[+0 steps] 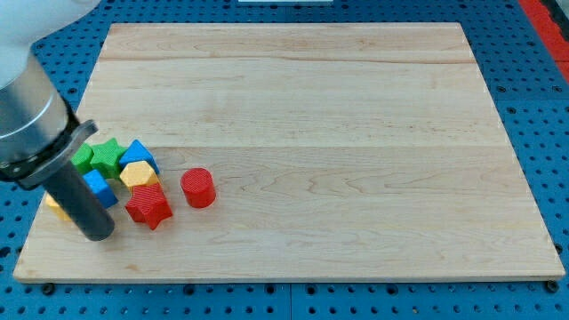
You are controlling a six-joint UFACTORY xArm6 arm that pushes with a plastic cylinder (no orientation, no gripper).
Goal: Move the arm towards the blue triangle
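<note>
While the rod's tip rests at the table's lower left, just beside a blue block, red star close right, no pincer visible, state untellable.

Blocks: two red, two blue, two yellow (one mostly hidden), two green.

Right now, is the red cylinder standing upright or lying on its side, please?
Upright: the red cylinder shows its round top face, standing apart from the cluster.

Board: pale wood, visible grain, matt. Red cylinder: ribbed, matt sides. Rod: dark, slightly glossy.
</note>
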